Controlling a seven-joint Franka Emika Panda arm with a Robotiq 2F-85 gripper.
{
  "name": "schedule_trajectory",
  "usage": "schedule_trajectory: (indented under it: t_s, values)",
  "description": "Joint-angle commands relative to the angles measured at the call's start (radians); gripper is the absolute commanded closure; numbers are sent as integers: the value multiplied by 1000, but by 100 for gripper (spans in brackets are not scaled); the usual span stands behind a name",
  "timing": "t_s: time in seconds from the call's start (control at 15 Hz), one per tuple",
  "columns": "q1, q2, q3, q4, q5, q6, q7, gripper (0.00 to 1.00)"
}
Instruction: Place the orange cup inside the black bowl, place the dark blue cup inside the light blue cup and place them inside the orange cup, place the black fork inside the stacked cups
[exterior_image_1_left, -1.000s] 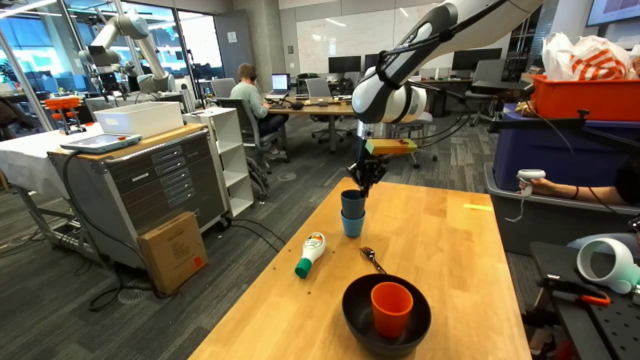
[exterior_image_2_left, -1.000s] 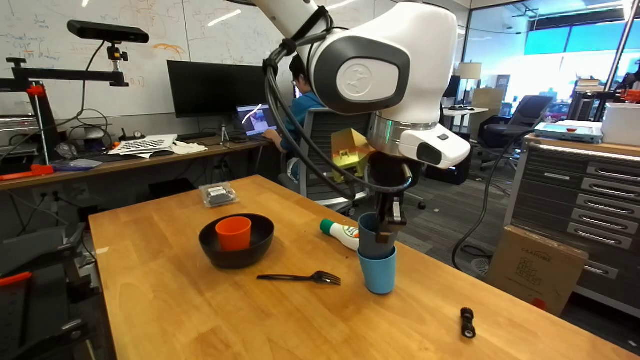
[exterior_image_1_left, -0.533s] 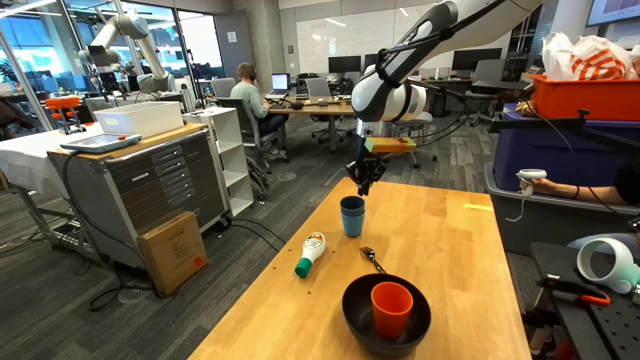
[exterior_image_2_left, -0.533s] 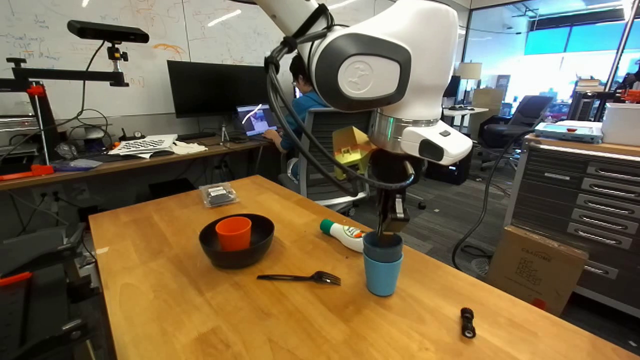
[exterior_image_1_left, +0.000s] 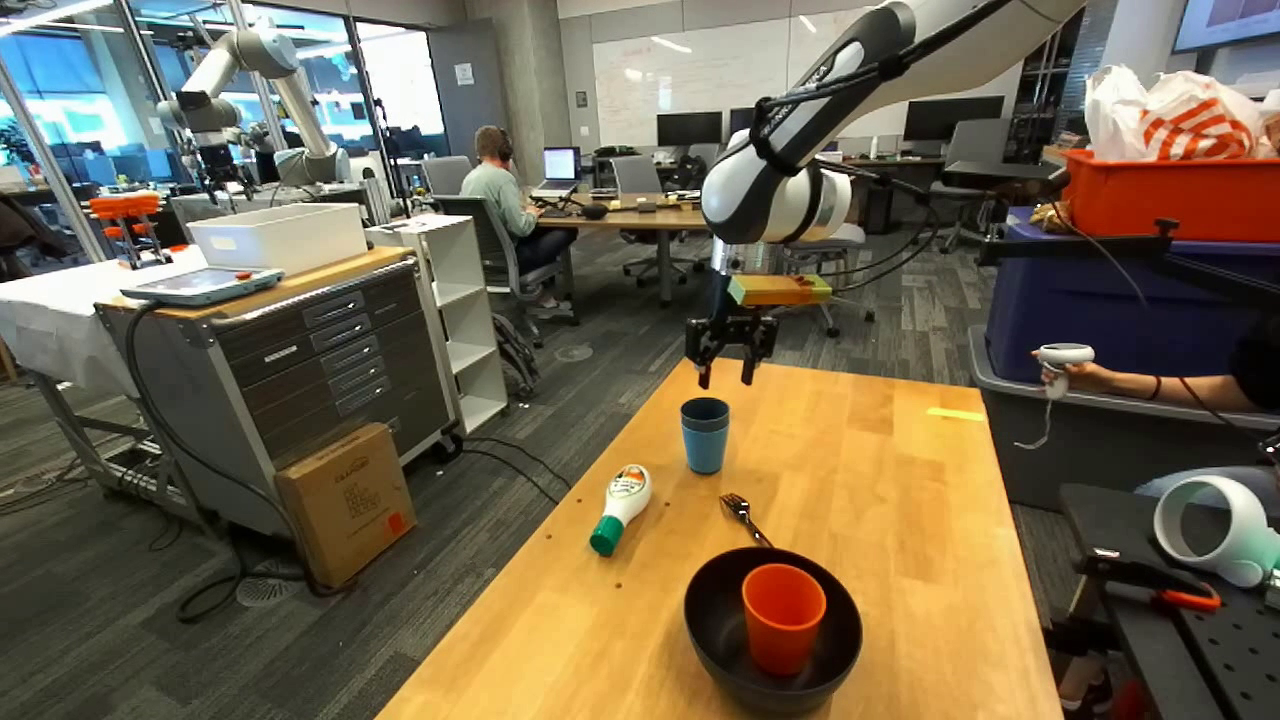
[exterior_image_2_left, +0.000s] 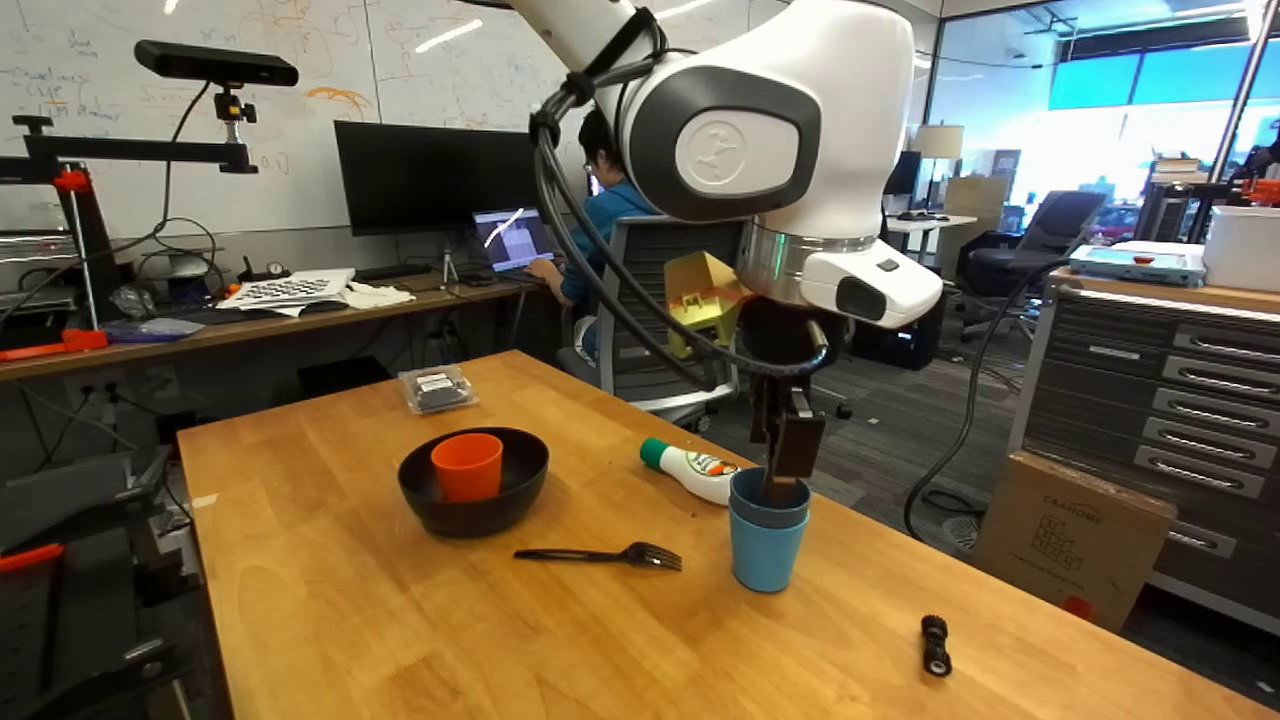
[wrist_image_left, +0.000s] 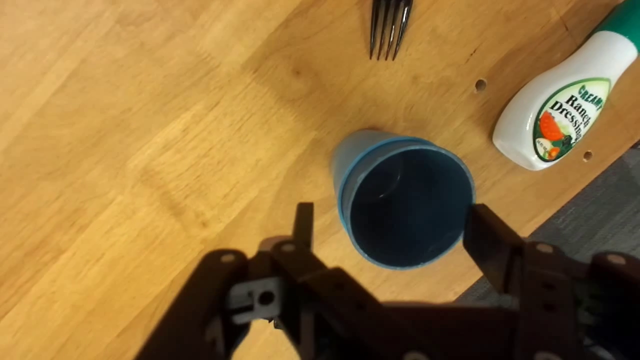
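Observation:
The orange cup (exterior_image_1_left: 783, 620) stands in the black bowl (exterior_image_2_left: 470, 522) in both exterior views. The dark blue cup (wrist_image_left: 412, 207) is nested in the light blue cup (exterior_image_2_left: 766, 556), with only a band of it showing above the light blue rim. Just above this upright pair, my gripper (exterior_image_1_left: 726, 380) is open, its two fingers spread and nothing between them. In the wrist view the right finger (wrist_image_left: 492, 240) overlaps the cup's rim, while the left one is apart from it. The black fork (exterior_image_2_left: 605, 555) lies flat on the table between bowl and cups.
A white dressing bottle with a green cap (wrist_image_left: 565, 107) lies beside the cups, close to the table edge. In an exterior view a small black part (exterior_image_2_left: 935, 645) lies on the table, and a clear packet (exterior_image_2_left: 437, 389) sits behind the bowl.
The dark blue cup, earlier held high in the light blue cup's mouth, has come loose and sunk deeper into it. My gripper's fingers have spread apart; the arm has barely moved.

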Motion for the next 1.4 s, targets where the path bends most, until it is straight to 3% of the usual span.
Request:
schedule_trajectory:
  t_s: [0.0,1.33]
  values:
    - [12,-4,-11,1,-12,4,11,0]
    - [34,115,-41,17,-58,85,56,0]
